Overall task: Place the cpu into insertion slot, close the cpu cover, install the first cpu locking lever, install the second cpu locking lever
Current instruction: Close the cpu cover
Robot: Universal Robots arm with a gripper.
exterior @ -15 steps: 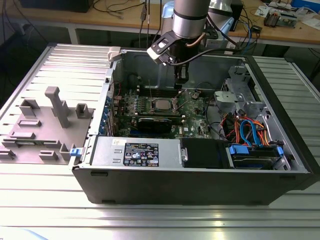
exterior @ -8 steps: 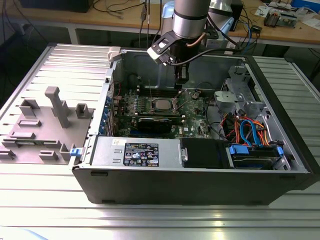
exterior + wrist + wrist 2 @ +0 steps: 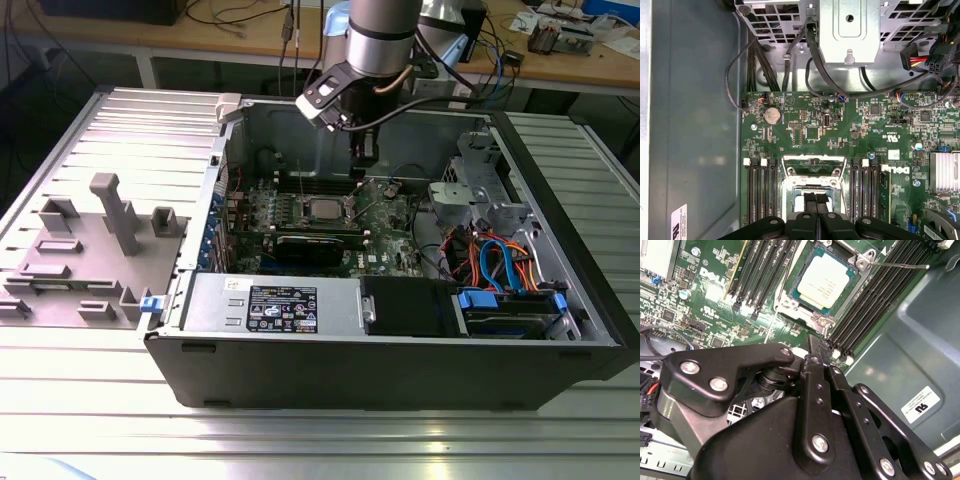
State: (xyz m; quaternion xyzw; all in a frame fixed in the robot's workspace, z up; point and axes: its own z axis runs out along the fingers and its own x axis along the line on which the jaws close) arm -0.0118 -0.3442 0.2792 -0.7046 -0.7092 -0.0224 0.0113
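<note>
The cpu [image 3: 825,280], a flat square chip with a silvery top, lies in its socket on the green motherboard [image 3: 390,215]; the exterior view shows the cpu [image 3: 322,208] near the board's middle. The cpu cover [image 3: 792,302], a thin silvery frame, stands open, off the chip. One thin locking lever [image 3: 900,265] sticks out from a socket corner, unlatched. My gripper [image 3: 366,155] hangs just above the board, slightly to the exterior view's right of the socket. Its black fingers [image 3: 810,205] are shut together with nothing between them, over the socket's edge.
Rows of memory slots [image 3: 760,190] flank the socket. A black card [image 3: 315,245] lies in front of it. Cables [image 3: 760,65] and a metal drive cage [image 3: 480,190] stand close by, inside the open case [image 3: 380,370]. A grey fixture [image 3: 90,250] sits outside.
</note>
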